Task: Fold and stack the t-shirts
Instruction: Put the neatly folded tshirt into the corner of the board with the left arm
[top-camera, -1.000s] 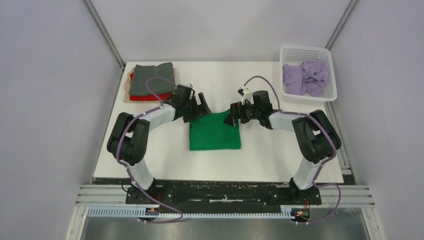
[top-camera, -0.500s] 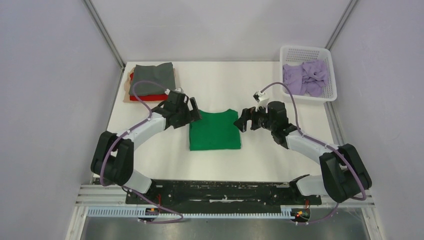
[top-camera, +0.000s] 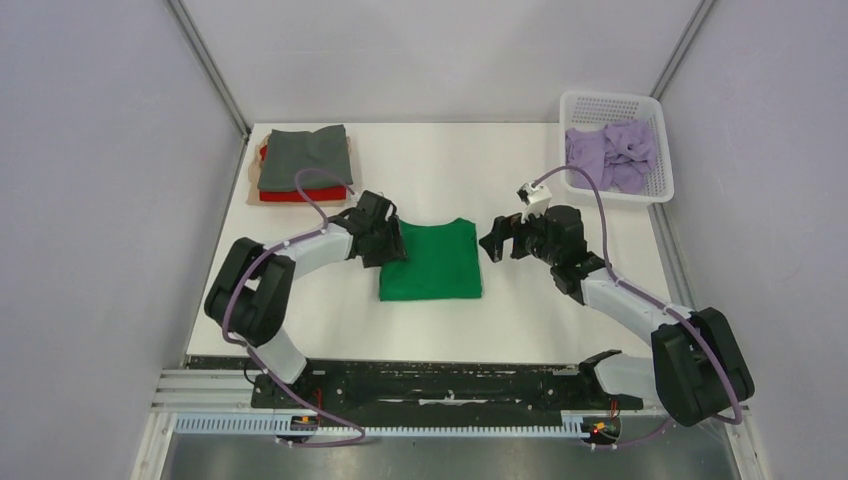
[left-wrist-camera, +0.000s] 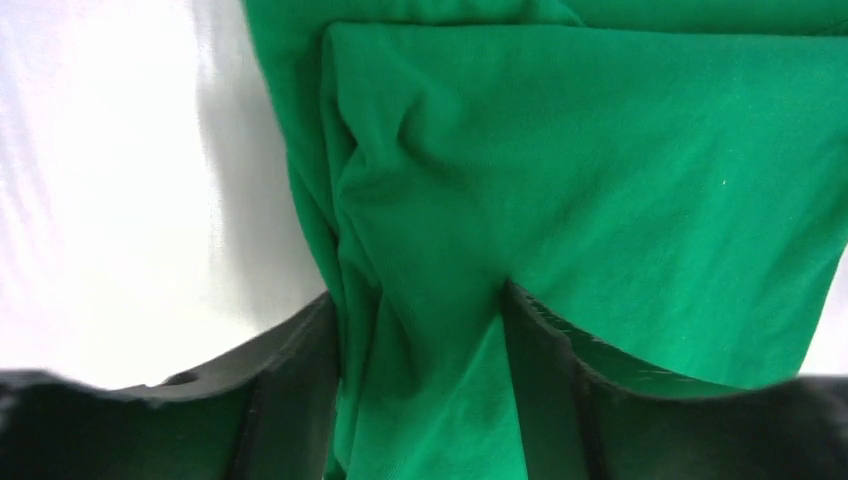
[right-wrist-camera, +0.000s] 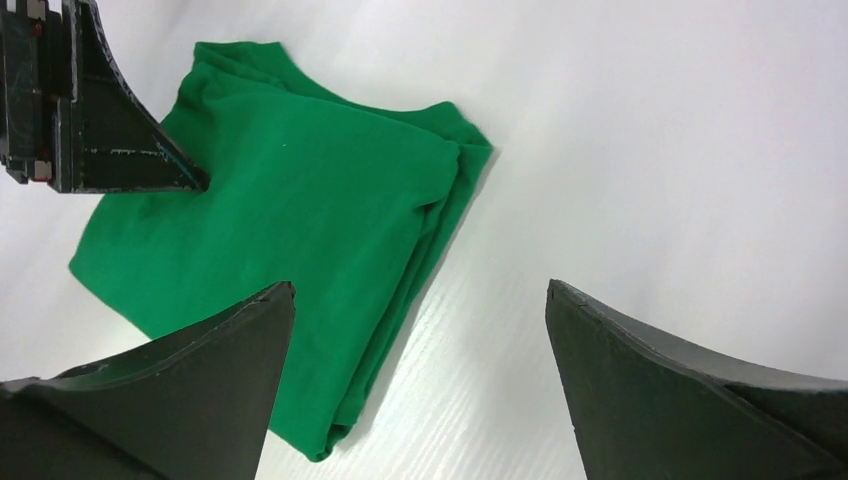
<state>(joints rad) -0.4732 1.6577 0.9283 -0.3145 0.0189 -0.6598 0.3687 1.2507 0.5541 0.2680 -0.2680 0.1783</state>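
Fold of green t-shirt (left-wrist-camera: 620, 180) hides left claw (left-wrist-camera: 418, 295) grip.

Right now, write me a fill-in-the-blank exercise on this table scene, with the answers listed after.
The left hand has an edge of the folded bright green cloth t-shirt ____ its fingers.
The right hand sits beside that t-shirt, not touching it, with its fingers ____.
The white plastic mesh basket holds crumpled cloth shirts coloured ____.
The top t-shirt of the folded pile at the far left is dark ____.
Answers: between; open; lilac; grey.
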